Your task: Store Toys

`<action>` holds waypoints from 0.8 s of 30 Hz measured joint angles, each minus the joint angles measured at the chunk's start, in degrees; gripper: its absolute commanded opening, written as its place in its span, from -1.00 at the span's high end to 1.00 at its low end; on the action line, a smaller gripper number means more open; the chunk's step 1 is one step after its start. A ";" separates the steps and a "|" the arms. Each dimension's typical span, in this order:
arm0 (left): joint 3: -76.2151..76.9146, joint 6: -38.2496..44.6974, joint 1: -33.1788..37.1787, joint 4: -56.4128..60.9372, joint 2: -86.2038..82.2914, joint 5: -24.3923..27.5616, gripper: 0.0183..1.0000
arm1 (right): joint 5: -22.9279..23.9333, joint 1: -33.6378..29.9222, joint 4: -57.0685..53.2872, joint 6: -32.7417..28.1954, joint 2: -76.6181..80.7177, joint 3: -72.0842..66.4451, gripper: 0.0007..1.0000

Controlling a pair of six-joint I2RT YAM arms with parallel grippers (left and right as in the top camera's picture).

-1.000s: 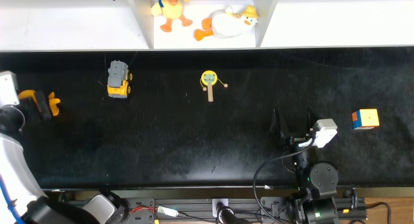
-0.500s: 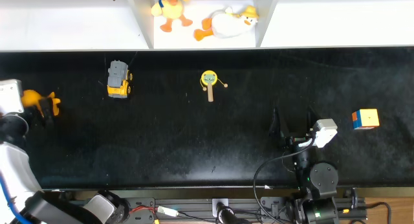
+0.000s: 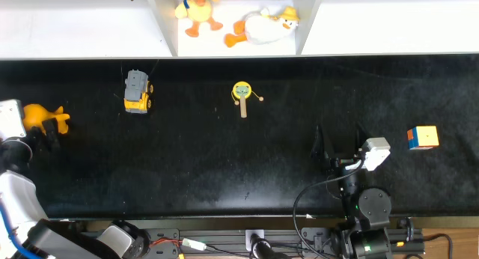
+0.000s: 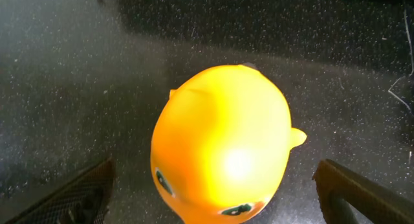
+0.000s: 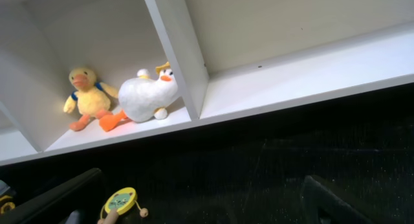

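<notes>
Now the left gripper (image 4: 213,169) hangs over the 9 o'clock edge of the black table (image 3: 224,162), just above an orange rubber toy animal (image 3: 35,114). Its jaws are released. In the left wrist view one finger stands on each side of the toy, and a strip of table shows between each finger and the round orange body. The toy seems to lie on the table, but I cannot tell this for sure.

The right gripper (image 3: 337,135) is near 4 o'clock from the table's centre, close to its own base. Its jaws are also released and spread wide, with nothing between them. It looks toward the white shelf (image 3: 90,27), which runs along the 12 o'clock side of the table.

Two toys lie in the middle compartment of this shelf. A yellow plush duck (image 3: 197,8) is there, and a white plush duck (image 3: 266,25) with orange feet lies at 3 o'clock from it, just beside it.

Three more toys lie on the table, well apart from each other. A yellow and grey toy truck (image 3: 137,91) is near 10 o'clock. A small yellow rattle drum (image 3: 242,96) with a wooden handle is near 12 o'clock, in front of the middle compartment. A colour puzzle cube (image 3: 423,137) is at 3 o'clock, beyond the right gripper.
</notes>
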 measured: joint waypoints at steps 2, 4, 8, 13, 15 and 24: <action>-0.04 0.02 0.00 0.35 0.33 0.39 -0.87 | 0.00 0.00 0.00 -0.02 0.00 0.00 -0.99; -0.04 0.13 0.00 0.63 1.11 0.68 -0.76 | -0.02 0.00 0.00 -0.02 0.00 0.00 -0.99; -0.13 0.15 0.00 2.10 3.67 1.53 -0.59 | 0.00 0.00 0.00 0.00 0.00 0.00 -0.99; -0.26 0.04 0.00 3.87 5.03 2.89 -0.21 | 0.00 0.00 -0.04 0.02 0.00 0.00 -0.99; -0.26 -0.37 0.00 4.96 5.03 3.28 0.11 | 0.00 0.00 -0.04 -0.02 0.00 0.00 -0.99; -0.31 -4.55 -0.02 8.31 5.03 5.38 0.62 | 0.00 0.00 -0.02 -0.02 0.00 0.00 -1.00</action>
